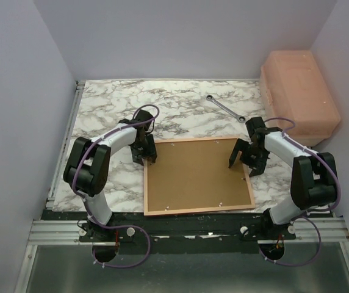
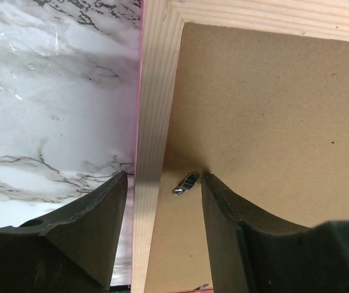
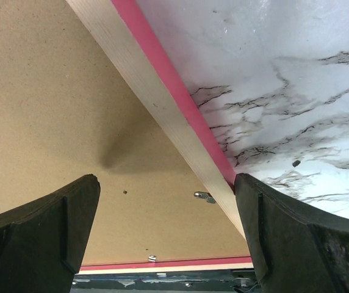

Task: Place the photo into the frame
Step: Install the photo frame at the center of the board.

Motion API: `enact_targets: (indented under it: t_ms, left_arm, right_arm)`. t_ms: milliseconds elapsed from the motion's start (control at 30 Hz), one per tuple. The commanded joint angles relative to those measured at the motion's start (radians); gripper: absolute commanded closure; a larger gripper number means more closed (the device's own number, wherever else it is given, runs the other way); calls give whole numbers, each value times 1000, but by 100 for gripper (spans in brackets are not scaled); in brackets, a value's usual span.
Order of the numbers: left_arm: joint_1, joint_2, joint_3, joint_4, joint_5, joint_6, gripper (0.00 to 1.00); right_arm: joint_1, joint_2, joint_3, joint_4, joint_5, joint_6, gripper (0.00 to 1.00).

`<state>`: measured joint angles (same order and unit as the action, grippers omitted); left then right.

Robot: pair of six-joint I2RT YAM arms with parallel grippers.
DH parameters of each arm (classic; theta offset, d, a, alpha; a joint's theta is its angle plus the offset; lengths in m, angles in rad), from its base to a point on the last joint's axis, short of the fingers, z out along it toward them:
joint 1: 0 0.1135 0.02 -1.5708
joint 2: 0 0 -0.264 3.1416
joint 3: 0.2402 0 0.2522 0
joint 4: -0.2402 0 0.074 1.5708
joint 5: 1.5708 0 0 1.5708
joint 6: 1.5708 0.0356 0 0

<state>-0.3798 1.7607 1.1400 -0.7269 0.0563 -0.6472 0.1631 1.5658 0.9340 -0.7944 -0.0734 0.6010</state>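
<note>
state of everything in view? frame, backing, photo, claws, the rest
frame: flat, face down, wood reverse up
backing: lying inside the frame
photo: not in view
left claw: open, astride the frame's left rail
right claw: open, astride the frame's right rail
wrench: lying flat, behind the frame
box: right rear, cannot tell if open

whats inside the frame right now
The brown backing panel fills the frame, which lies pale wood side up, with a small metal tab at its edge. Whatever lies under the panel, the photo included, is covered and cannot be seen.
</note>
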Motion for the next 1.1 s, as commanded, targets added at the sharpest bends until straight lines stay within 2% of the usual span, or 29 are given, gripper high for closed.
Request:
enact_targets:
  t_ms: [0,133,233,467,933,967,1000,1033,1067]
  left_arm:
    - [-2,34,27,10,-39,24,47]
    - [-6,49,29,12,-48,29,48]
    - [-13,64,37,7,-49,29,56]
    - [-19,84,33,15,-59,27,100]
    - [-17,-27,3,47,12,46,100]
    - [-15,-25,12,34,3,44,94]
    - [-14,-24,19,24,-4,44,77]
    - [-13,-23,24,18,-8,43,63]
    - [-12,-20,25,17,-9,41,54]
  right_arm:
    - [-2,23,4,38,-48,-1,0]
    - [-2,26,1,42,-51,-3,0]
    - [-2,29,-1,43,-54,-2,0]
    - [-3,33,0,47,-65,-4,0]
    - [-2,16,-9,26,-50,-10,0]
    - [-2,13,-10,25,-48,-10,0]
    - [-2,12,-11,24,-48,-12,0]
    - [-2,11,-11,24,-47,-11,0]
    - [-2,11,-11,24,-49,-12,0]
